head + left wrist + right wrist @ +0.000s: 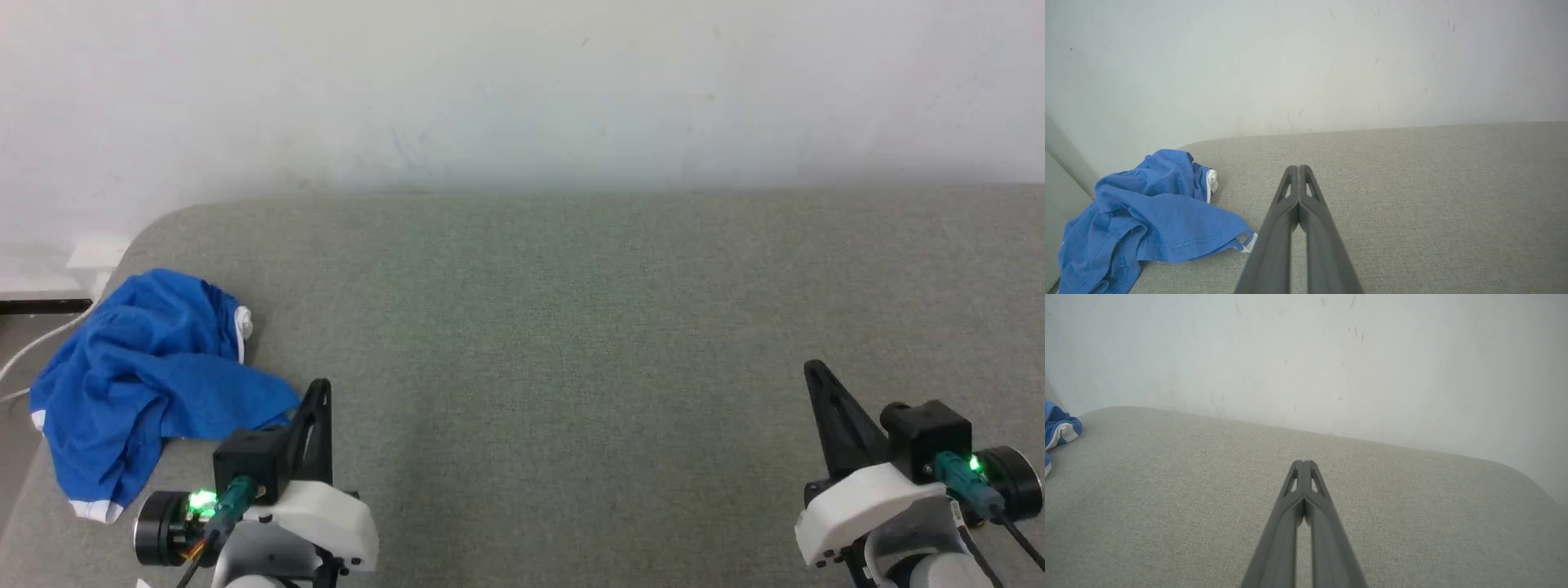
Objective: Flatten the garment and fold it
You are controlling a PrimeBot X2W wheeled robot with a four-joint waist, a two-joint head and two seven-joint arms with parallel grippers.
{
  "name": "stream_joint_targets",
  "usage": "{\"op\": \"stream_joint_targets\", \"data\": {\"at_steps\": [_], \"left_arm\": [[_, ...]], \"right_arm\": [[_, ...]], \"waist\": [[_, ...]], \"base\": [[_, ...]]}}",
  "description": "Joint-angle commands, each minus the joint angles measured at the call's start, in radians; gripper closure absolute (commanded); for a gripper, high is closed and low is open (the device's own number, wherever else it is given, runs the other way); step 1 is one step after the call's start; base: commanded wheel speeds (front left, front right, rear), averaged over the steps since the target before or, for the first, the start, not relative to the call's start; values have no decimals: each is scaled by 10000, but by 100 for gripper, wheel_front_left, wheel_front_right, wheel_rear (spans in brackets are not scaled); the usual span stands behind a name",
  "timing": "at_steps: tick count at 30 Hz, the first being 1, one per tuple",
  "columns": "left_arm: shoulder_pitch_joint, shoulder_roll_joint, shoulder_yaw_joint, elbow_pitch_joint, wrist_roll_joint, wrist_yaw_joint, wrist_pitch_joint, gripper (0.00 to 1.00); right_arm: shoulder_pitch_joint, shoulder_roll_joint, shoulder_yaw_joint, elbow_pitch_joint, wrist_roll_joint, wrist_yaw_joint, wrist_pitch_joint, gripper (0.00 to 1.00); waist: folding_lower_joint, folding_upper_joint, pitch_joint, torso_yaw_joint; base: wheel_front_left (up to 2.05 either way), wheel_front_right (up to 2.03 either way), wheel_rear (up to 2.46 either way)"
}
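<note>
At left edge, crumpled garment [139, 376]

The left pincer [320, 390] sits at seven o'clock in the head view, its two dark fingers pressed flat together, tips leaning toward one o'clock. The right pincer [815, 374] sits at five o'clock, likewise closed, tips leaning toward eleven. The white left wrist [326, 514] and right wrist [857, 494] each carry a black block and a glowing green light
</note>
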Motion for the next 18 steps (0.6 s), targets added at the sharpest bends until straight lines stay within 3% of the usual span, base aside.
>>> {"op": "stream_joint_targets", "data": {"at_steps": [1,18], "left_arm": [[-120,-20,41,-53,51,66,1,100],[-120,-20,41,-53,51,66,1,100]], "right_arm": [[-146,36,5,-57,-43,-19,7,100],[-146,36,5,-57,-43,-19,7,100]], "waist": [[0,0,0,0],[0,0,0,0]], "base": [[0,0,0],[0,0,0]]}}
